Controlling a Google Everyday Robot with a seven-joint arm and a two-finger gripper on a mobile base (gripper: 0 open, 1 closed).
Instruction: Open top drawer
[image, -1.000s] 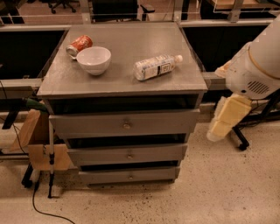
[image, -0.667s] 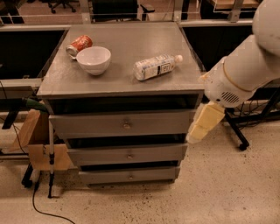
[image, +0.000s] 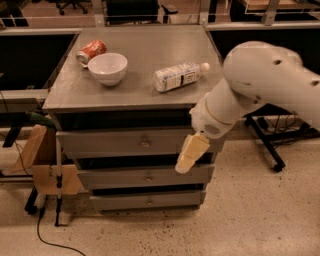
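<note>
The top drawer (image: 115, 142) is a wide grey metal front with a small round brass knob (image: 145, 144), set just under the cabinet top. It looks closed or nearly so. Two shorter grey drawers (image: 145, 177) sit below it. My gripper (image: 187, 156), with cream-coloured fingers pointing down and left, hangs in front of the right part of the top drawer, right of the knob and apart from it. The white arm (image: 260, 85) comes in from the upper right.
On the cabinet top (image: 150, 55) lie a white bowl (image: 107, 67), a tipped red can (image: 91, 51) and a plastic bottle (image: 177, 76) on its side. A cardboard box (image: 42, 162) and a pole stand at the cabinet's left. A chair base (image: 265, 145) is at the right.
The arm and gripper have swung left, from beside the cabinet's right edge to in front of the top drawer's right part. The drawers and tabletop objects have not moved.
</note>
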